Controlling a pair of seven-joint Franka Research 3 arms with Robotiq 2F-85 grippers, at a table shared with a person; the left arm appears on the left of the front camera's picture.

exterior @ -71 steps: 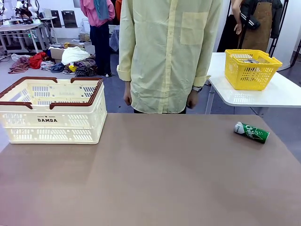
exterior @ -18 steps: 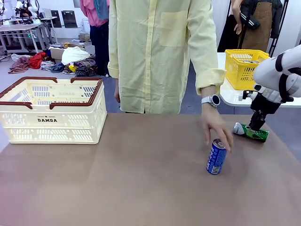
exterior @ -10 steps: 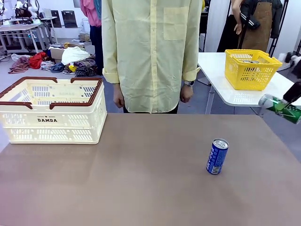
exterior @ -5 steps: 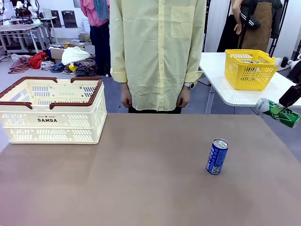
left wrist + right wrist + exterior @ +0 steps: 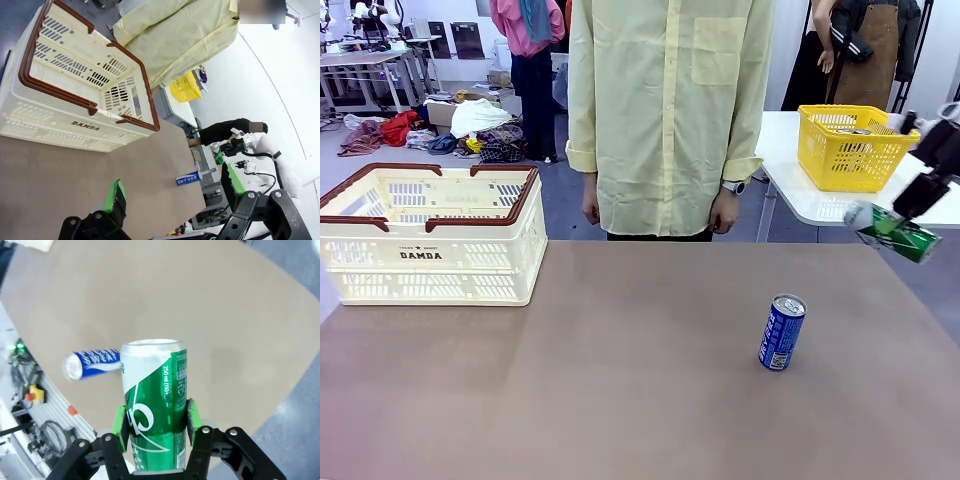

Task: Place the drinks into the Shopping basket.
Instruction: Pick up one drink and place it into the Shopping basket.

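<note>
Tabletop [image 5: 620, 400] of plain brown lies nearest, and above it the left gripper [image 5: 173, 189] is seen with its green-padded fingers spread wide and nothing between them. Farther out, right of the middle, the slim blue aluminium can with white print [image 5: 781, 332] is stood upright on the table, touched by nothing. Beyond it, at the right edge and lifted well off the surface, the slim green aluminium can with white lettering [image 5: 892, 232] is held tilted, silver top toward the middle, by the right gripper [image 5: 155, 426], whose pads are clamped on the can's sides near its base. At the far left the large cream-white slatted plastic shopping basket with dark brown rim [image 5: 440, 262] is set, well apart from both cans, and no drink can be made out inside it. Behind the table a person in a pale yellow shirt [image 5: 670, 110] is stood with both hands lowered. The step in hand is judged to be the carrying of the green can. Next, a long crossing leftward is called for, with the can brought above the basket's opening before the grip is released.
</note>
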